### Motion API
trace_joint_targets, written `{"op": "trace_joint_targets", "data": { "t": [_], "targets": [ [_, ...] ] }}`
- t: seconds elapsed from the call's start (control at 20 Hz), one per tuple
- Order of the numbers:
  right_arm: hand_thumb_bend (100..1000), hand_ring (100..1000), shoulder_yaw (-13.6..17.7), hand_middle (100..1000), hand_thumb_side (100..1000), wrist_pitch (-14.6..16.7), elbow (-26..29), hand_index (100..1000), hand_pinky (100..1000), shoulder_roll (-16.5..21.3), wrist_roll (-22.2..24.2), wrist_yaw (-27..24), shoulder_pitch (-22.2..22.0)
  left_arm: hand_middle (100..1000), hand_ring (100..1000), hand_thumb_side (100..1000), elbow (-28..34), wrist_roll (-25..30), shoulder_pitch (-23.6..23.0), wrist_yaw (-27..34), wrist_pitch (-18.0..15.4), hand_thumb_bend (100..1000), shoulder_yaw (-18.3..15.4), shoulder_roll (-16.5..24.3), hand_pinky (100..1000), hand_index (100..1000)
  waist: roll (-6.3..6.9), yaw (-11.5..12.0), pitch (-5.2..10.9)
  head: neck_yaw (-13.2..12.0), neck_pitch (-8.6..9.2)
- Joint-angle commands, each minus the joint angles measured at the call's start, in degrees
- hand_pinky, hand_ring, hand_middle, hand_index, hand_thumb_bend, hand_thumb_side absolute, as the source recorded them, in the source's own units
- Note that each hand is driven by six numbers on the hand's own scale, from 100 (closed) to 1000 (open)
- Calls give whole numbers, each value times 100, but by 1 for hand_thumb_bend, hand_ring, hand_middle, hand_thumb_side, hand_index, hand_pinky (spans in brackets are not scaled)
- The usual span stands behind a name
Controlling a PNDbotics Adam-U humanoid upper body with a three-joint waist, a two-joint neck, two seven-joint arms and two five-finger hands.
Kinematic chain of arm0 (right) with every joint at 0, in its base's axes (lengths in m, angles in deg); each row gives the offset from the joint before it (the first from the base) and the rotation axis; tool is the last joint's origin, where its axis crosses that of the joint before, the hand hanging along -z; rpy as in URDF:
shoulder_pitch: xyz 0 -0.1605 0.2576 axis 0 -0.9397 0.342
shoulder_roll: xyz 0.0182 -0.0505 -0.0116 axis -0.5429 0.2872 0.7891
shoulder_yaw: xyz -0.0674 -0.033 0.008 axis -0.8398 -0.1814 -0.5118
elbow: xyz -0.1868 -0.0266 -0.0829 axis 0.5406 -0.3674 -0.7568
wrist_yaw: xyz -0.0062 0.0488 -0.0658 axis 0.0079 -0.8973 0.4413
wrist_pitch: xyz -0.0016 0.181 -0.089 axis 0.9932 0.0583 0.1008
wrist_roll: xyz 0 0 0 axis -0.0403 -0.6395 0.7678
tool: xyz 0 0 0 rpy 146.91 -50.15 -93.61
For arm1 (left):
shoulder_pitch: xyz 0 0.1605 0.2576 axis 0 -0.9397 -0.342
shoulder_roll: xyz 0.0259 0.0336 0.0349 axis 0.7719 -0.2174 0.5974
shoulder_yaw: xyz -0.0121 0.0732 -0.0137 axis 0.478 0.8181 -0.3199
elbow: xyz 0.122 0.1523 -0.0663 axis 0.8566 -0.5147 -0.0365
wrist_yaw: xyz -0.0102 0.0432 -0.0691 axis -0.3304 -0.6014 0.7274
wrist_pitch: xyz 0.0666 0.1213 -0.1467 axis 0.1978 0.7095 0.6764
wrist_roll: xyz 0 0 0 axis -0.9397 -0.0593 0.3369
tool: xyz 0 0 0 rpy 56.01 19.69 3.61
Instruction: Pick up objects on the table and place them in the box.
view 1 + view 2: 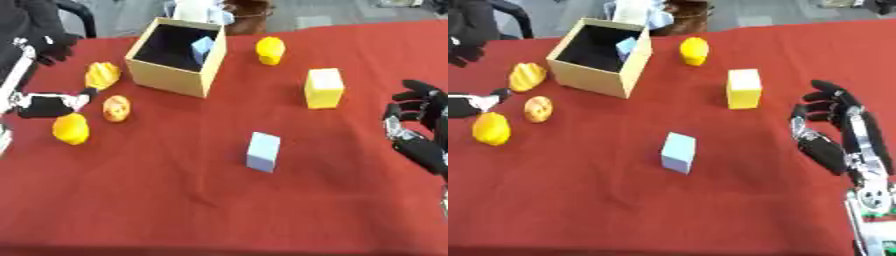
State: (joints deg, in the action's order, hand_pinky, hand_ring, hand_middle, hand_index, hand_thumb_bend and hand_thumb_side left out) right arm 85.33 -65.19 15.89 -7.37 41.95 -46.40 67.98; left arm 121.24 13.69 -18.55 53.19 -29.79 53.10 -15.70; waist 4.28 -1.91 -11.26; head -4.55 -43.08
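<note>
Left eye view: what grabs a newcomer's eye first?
The open tan box at upper left of the red table, with a pale blue block inside it. Next, the loose pieces: a yellow block right of the box and a blue block near the middle. The right hand rests open at the right edge; the left hand sits among yellow-orange items at left.

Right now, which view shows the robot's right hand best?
The right eye view: the right hand shows whole there, open, fingers up, with wrist and forearm below it, over the red cloth. The left eye view cuts it off at the picture's right edge, showing only fingers and part of the palm.
</note>
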Motion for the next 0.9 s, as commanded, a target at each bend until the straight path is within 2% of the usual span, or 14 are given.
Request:
{"op": "trace_joint_targets", "data": {
  "t": [0.05, 0.15, 0.25, 0.55, 0.9],
  "targets": [
    [100, 681, -16, 670, 258, 15, 44, 856, 652, 97, 26, 20, 39, 667, 694, 100, -434, 308, 258, 4, -148, 535, 110, 730, 710, 815, 52, -20, 174, -46, -21],
    [100, 681, -31, 670, 258, 21, 38, 856, 652, 91, 41, 15, 45, 673, 693, 100, -712, 497, 362, 62, -286, 536, 223, 994, 710, 815, 44, -50, 173, -70, -23],
    [100, 681, -40, 670, 258, 25, 34, 856, 652, 91, 50, 12, 50, 676, 692, 100, -1009, 686, 453, 50, -391, 539, 390, 1074, 710, 814, 45, -71, 176, -91, -26],
    [100, 681, -52, 670, 260, 30, 25, 856, 652, 100, 66, 9, 53, 682, 652, 100, -1848, 1252, 679, -215, -849, 540, 741, 961, 709, 812, 54, -88, 177, -111, -29],
    [100, 681, -51, 670, 262, 32, 25, 856, 652, 104, 70, 9, 54, 679, 649, 100, -2326, 1987, 754, -424, -1112, 538, 777, 789, 704, 807, 68, -40, 176, -99, -26]
  ]
}}
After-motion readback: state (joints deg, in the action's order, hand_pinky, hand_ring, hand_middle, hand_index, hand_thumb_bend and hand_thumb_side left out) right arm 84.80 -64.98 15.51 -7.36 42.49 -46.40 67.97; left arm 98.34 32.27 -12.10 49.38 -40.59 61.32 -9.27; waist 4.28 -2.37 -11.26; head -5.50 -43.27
